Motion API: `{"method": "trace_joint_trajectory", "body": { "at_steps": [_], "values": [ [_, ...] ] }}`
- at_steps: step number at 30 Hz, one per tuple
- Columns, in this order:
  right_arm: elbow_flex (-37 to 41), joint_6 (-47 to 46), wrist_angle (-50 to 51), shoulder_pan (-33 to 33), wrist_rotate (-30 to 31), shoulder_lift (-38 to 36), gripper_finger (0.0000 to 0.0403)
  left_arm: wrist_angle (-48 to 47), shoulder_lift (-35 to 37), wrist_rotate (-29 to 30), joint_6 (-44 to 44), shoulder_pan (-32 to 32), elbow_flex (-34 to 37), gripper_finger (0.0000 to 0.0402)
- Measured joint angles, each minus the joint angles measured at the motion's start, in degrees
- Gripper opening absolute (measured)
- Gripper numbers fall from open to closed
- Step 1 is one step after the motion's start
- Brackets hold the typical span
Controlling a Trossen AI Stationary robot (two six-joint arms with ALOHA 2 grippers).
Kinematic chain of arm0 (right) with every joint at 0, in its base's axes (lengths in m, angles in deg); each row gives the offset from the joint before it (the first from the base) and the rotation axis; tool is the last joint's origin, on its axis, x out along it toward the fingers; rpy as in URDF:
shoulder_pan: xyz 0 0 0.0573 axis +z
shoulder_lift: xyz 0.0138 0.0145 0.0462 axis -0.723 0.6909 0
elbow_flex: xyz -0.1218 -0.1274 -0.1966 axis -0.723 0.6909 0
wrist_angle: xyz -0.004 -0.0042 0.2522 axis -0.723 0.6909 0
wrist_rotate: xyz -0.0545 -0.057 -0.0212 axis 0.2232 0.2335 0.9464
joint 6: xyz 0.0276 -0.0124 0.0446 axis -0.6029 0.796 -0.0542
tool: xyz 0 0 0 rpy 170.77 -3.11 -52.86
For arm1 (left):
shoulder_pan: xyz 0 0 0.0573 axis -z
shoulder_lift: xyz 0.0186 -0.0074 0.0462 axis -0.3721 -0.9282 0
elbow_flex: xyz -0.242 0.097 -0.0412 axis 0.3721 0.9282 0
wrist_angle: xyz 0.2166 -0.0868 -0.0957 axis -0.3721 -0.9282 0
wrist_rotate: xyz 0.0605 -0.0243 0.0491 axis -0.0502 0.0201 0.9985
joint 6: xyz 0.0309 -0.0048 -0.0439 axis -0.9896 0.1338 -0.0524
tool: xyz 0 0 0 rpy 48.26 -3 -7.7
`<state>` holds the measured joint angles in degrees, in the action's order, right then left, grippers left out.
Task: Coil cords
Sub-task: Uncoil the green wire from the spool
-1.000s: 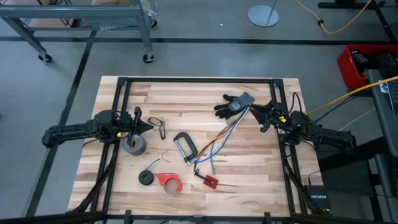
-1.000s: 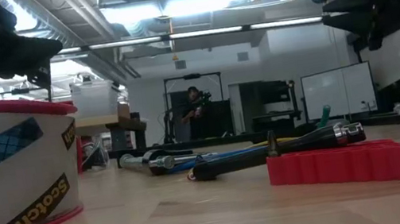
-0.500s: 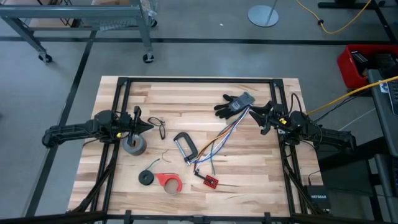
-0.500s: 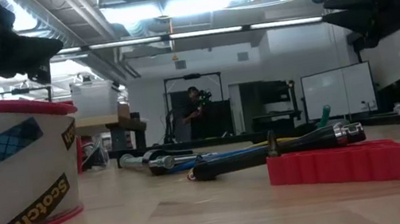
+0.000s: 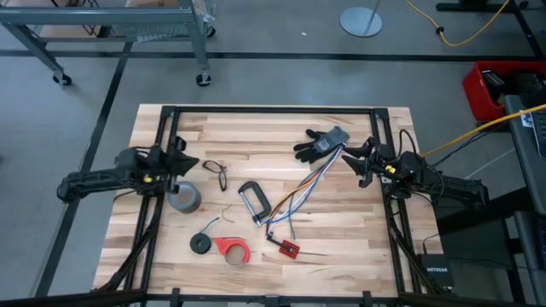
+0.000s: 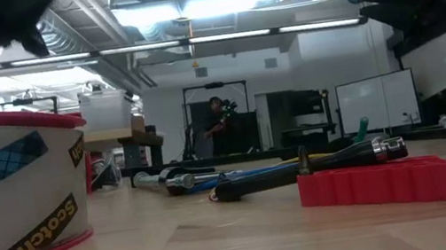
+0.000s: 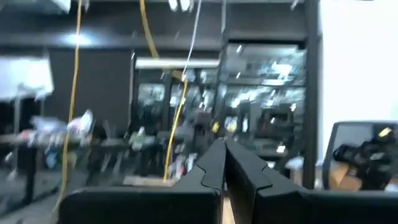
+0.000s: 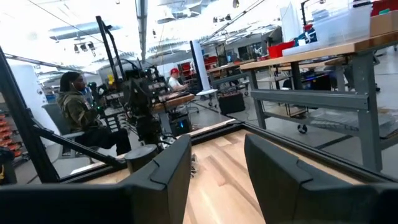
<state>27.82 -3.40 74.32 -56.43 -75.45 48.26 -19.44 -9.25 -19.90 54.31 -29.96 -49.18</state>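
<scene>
Near the table's [image 5: 341,264] front edge, left of centre, lies the coiled black cord [image 5: 201,244], just beside a red tape dispenser [image 5: 231,249]. Farther back, the left gripper [image 5: 184,163] hovers at the left edge with fingers closed together, above a grey tape roll [image 5: 184,199]. At the right edge the right gripper [image 5: 350,159] hangs open and empty beside a black glove [image 5: 319,142].

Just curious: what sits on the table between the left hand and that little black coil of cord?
In the high view, the grey tape roll sits between the left hand and the coil.

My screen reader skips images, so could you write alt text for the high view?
A small black coiled cord with a green tail lies near the wooden table's front. The left tool hovers above a grey tape roll; the right tool hovers beside a black glove.
</scene>
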Motion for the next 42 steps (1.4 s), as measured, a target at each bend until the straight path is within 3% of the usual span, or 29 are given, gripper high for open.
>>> {"method": "trace_joint_trajectory", "body": {
  "at_steps": [3, 8, 25, 36, 39, 42],
  "values": [
    [-0.09, 0.02, 0.0, 0.0, 0.0, 0.0, 0.0156, -3.26, -0.06, -0.02, 6.74, 0.0, -2.46, 0.0004],
    [-0.13, 0.03, -0.04, 0.0, 0.0, 0.0, 0.0156, -8.41, -0.84, -0.03, 10.66, -0.02, -4.72, 0.0004],
    [-0.27, 0.07, -0.08, 0.0, 0.0, 0.0, 0.0156, -9.87, -16.14, 1.31, 12.65, -0.13, -4.98, 0.0004],
    [-0.31, 0.07, -0.06, 0.0, 0.07, 0.0, 0.0156, -9.39, -19.18, 2.91, 11.93, -0.15, -4.98, 0.0005],
    [-0.31, 0.07, -0.06, 0.0, 0.07, 0.0, 0.0156, -9.8, -20.35, 4.65, 12.58, -0.15, -4.98, 0.0027],
    [-0.31, 0.07, -0.06, 0.0, 0.07, 0.0, 0.0156, -9.99, -22.27, 8.05, 12.78, -0.17, -4.98, 0.0074]
  ]
}}
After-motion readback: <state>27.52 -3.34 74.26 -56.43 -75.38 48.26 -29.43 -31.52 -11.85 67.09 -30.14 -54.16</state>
